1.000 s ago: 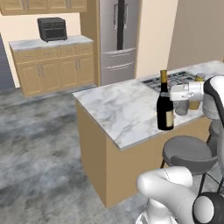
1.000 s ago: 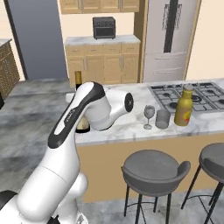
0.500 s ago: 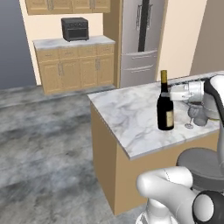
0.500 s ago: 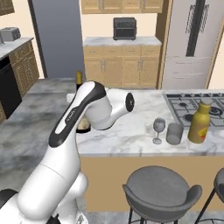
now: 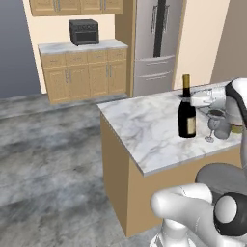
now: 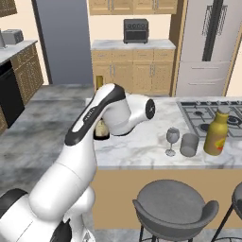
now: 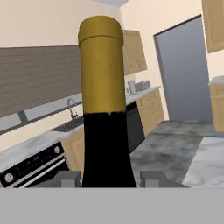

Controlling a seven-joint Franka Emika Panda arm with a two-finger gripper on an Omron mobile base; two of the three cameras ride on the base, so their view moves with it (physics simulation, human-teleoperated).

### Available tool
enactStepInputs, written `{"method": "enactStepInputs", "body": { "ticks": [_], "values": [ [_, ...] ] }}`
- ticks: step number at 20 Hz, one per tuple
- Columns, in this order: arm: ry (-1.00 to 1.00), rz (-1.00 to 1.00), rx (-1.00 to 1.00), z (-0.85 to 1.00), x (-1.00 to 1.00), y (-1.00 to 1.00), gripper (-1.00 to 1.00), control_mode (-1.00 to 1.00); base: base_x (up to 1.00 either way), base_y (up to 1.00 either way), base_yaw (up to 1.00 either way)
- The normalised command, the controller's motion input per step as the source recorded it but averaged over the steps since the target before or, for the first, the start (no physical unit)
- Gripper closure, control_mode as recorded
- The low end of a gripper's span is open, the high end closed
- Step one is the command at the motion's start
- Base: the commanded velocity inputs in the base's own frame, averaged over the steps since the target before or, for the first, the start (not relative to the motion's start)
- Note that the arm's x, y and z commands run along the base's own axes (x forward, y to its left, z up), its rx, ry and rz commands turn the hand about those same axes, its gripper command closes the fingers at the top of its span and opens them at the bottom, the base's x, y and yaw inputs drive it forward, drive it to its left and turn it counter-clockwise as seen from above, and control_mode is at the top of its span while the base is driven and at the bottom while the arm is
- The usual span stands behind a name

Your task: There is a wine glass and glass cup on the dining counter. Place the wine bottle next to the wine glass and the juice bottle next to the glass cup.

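Gripping the wine bottle [image 5: 187,116] by its neck, end effector [image 7: 109,178] closed down with a finger either side of the dark glass, bottle upright in the air near the wine glass [image 6: 172,141] yet apart from it. Possibly slipping or tipping if carried by so high a hold; contact hard to judge here. Risking a knock against wine glass or glass cup [image 6: 189,145] when set down.

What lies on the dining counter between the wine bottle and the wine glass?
Bare marble of the dining counter: the left base view shows nothing between the wine bottle and the wine glass.
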Motion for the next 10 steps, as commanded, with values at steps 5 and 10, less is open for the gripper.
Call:
{"method": "enactStepInputs", "body": {
  "ticks": [5,10],
  "values": [
    [0.12,-0.3,0.0,-0.06,1.0,-0.08,1.0,-1.0,0.0,0.0,0.0],
    [0.17,-0.28,-0.02,-0.2,1.0,-0.15,1.0,-1.0,0.0,0.0,0.0]
  ]
}}
